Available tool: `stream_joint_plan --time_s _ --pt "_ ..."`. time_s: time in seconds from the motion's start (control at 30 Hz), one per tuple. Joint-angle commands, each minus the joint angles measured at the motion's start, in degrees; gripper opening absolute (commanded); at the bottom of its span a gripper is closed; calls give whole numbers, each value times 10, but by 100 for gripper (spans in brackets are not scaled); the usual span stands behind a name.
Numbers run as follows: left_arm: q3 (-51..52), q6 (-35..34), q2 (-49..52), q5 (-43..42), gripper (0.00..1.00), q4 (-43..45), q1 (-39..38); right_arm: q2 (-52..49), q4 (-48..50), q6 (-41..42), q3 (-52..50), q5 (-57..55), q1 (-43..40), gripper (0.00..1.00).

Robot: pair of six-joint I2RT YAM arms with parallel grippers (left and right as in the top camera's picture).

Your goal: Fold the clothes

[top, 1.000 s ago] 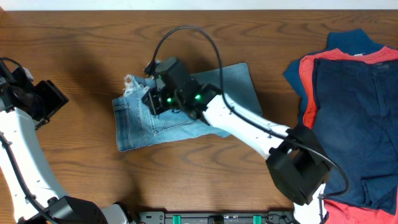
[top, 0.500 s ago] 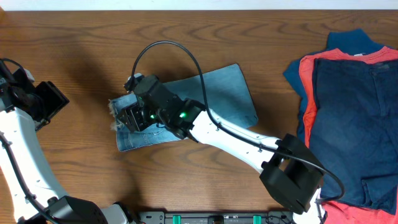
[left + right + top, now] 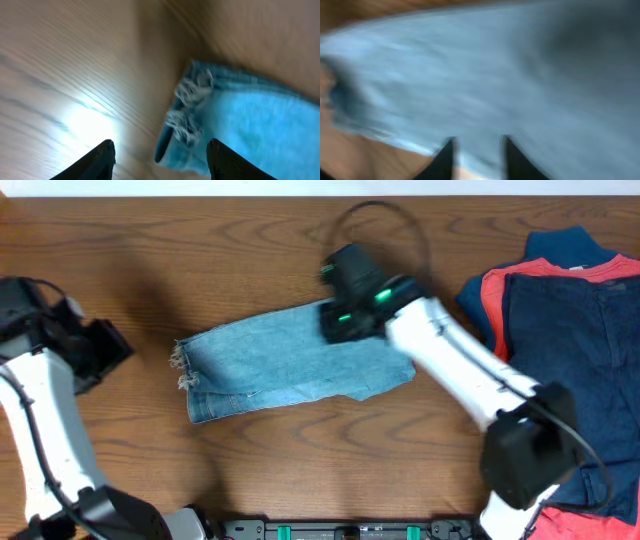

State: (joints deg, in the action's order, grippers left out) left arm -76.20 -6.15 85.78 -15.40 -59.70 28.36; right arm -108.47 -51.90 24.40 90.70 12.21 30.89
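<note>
The light-blue jeans (image 3: 280,365) lie folded in a flat strip across the middle of the table, frayed hem at the left end. My right gripper (image 3: 335,330) hovers over their upper right part. In the right wrist view, which is blurred, its jaws (image 3: 477,150) stand a little apart over the denim (image 3: 495,75) with nothing between them. My left gripper (image 3: 105,350) is off to the left of the jeans, apart from them. It is open and empty (image 3: 160,160), and the frayed hem (image 3: 192,110) lies just ahead of it.
A pile of dark navy and red-orange garments (image 3: 560,360) covers the right end of the wooden table (image 3: 150,240). The right arm reaches across from the lower right. The table's far edge runs along the top of the overhead view.
The right gripper has swung from the jeans' left end back to their right part, and the denim now lies flat. The left arm has edged slightly right.
</note>
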Motion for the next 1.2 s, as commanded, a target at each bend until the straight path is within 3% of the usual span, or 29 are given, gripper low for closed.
stream_joint_plan --time_s 0.0,0.13,0.23,0.3,0.43,0.57,0.67,0.8,1.17 --pt "25 63 30 -72 61 -1 -38 6 -60 -34 -6 -3 -26 18" --pt "29 136 53 -128 60 0 -80 5 -66 -39 -64 -31 -47 16" --pt "29 169 65 -139 58 0 -118 5 -7 -38 -136 -31 -55 15" --pt "30 187 76 -133 50 0 -144 4 53 -29 -195 -30 -58 16" --pt "36 187 110 -80 42 26 -184 4 152 3 -285 -30 -78 13" --pt "38 165 162 -33 35 38 -200 5 152 4 -297 -27 -105 11" --pt "38 129 202 21 36 47 -199 12 138 -21 -294 -4 -126 10" --pt "38 99 244 59 51 64 -193 38 133 -70 -286 55 -149 11" --pt "-33 83 186 54 52 -17 -186 179 121 -90 -284 88 -150 21"
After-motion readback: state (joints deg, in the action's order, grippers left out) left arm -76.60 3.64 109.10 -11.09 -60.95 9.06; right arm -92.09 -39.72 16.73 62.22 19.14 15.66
